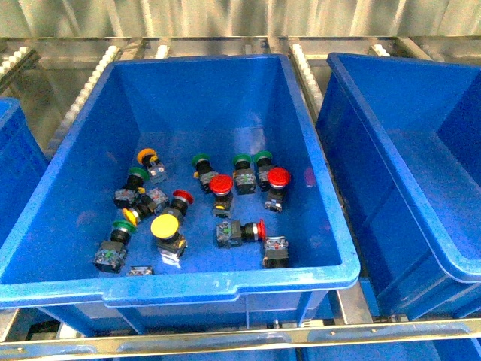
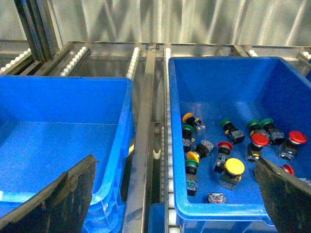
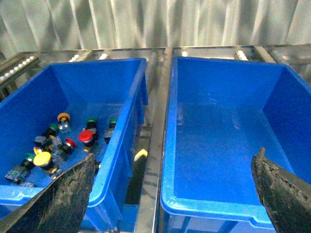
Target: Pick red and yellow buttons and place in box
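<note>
Red buttons point(image 1: 221, 184) and yellow buttons point(image 1: 165, 226) have round mushroom caps on black-and-grey bodies. They lie jumbled with green buttons point(image 1: 201, 160) on the floor of the middle tote point(image 1: 225, 282), some upright and some tipped over. The box point(image 3: 218, 141) stands just right of that tote. The left gripper point(image 2: 173, 160) and right gripper point(image 3: 176, 154) both hang spread wide, holding nothing.

A pale grey corrugated sheet-metal wall point(image 1: 225, 15) stands upright behind a silvery steel roller rack point(image 2: 146, 121) and closes off its whole far side. Light falls on the wall in bright vertical streaks between darker folds. Rows of small white plastic rollers point(image 1: 92, 81) run along the rack's rails toward the wall. A dull steel crossbar point(image 1: 225, 336) edges the rack's near side.
</note>
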`<state>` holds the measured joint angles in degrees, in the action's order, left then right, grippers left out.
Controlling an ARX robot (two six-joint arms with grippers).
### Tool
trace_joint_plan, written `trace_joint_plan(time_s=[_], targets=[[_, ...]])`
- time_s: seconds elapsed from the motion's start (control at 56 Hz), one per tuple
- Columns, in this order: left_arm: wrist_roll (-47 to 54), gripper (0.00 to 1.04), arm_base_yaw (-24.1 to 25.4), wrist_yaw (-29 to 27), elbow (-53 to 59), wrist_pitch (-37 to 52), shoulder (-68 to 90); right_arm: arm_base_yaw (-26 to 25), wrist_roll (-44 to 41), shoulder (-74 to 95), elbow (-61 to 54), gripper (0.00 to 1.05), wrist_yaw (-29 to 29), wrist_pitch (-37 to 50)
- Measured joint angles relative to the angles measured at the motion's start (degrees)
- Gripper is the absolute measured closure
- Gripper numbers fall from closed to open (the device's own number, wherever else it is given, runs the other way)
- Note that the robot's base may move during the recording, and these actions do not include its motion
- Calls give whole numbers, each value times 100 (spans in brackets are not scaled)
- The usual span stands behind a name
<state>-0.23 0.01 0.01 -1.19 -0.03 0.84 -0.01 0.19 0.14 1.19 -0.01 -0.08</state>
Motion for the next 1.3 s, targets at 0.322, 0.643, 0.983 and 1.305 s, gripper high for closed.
trace_joint_plan(time_s=[0.322, 0.643, 0.983, 1.305], targets=[[0, 8, 0, -2, 0, 0, 0, 0, 0, 0, 0, 7, 0, 0], [0, 8, 0, -2, 0, 0, 0, 0, 0, 0, 0, 7, 2, 0], [275, 8, 476, 1464, -643, -1567, 920, 0, 0, 0, 0, 7, 15, -2], [1410, 8, 1047, 2861, -1847, -1823, 3915, 0, 0, 0, 0, 7, 9, -2]])
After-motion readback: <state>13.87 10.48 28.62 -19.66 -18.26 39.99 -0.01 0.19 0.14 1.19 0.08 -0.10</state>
